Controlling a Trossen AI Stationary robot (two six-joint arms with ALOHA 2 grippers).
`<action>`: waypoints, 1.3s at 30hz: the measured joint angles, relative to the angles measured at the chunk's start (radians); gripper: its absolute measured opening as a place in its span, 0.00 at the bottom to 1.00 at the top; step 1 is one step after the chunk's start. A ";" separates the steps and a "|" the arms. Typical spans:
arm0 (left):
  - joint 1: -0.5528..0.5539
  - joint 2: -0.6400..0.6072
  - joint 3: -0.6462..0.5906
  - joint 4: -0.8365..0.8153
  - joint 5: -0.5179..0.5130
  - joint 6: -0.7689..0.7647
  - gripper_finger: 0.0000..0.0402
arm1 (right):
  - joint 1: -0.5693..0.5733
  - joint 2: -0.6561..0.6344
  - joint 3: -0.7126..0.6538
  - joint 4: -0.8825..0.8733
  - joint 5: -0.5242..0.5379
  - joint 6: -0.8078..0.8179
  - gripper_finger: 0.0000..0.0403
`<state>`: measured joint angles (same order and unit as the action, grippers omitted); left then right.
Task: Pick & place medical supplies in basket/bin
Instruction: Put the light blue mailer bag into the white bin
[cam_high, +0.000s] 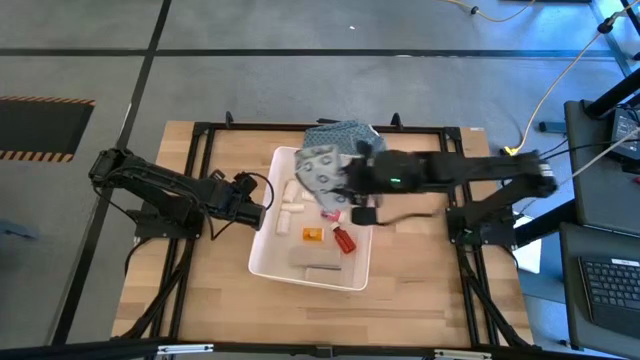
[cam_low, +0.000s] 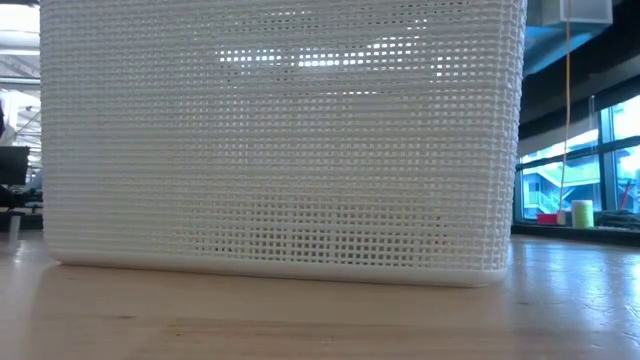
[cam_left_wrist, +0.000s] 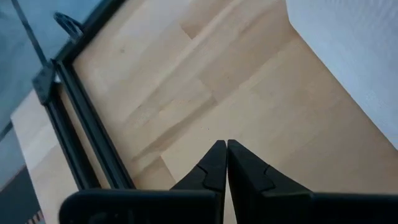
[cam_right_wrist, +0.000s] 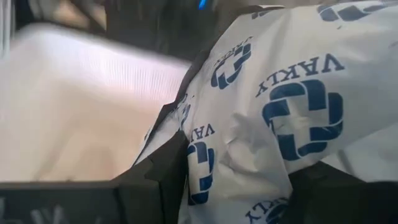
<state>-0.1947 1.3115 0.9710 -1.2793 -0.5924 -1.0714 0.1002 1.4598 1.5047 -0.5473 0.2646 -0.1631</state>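
The white basket (cam_high: 262, 262) stands mid-table, and its mesh wall (cam_low: 280, 150) fills the low view. Inside lie white tubes (cam_high: 291, 196), a pink-labelled box (cam_high: 330, 213), an orange item (cam_high: 312, 235), a red bottle (cam_high: 344, 240) and flat pale packs (cam_high: 312, 261). My right gripper (cam_high: 347, 187) reaches in from the table's right over the basket's far half and holds the flat grey patterned pouch (cam_high: 319, 167). My left gripper (cam_high: 252, 208) is shut and waits just outside the basket's left wall. My right gripper pinches the pouch between its two fingers (cam_right_wrist: 163, 180). The pale sheet with blue crosses (cam_right_wrist: 273, 106) bunches and creases in the gap. The arm comes from the table's right, and the pouch spreads away from the fingers over the basket's far end. Whether it rests on the rim cannot be told.
A blue-green patterned cloth (cam_high: 349, 133) lies just beyond the basket's far rim, under the right arm. A black frame (cam_high: 200, 150) borders the wooden table (cam_high: 420, 280); its rail (cam_left_wrist: 74, 118) shows beside my left gripper (cam_left_wrist: 227, 158). Bare wood lies near and right of the basket.
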 joint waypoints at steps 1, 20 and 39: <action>0.000 0.000 0.000 0.000 0.012 0.001 0.02 | -0.019 0.033 0.010 -0.017 -0.035 0.000 0.44; 0.000 0.000 0.000 -0.003 0.034 0.005 0.02 | -0.124 0.446 0.014 -0.026 -0.265 -0.102 0.44; 0.000 0.000 0.000 -0.003 0.006 0.019 0.01 | -0.057 0.501 0.014 -0.056 -0.306 -0.343 0.44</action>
<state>-0.1947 1.3117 0.9710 -1.2823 -0.5861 -1.0523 0.0429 1.9612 1.5192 -0.6036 -0.0410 -0.5064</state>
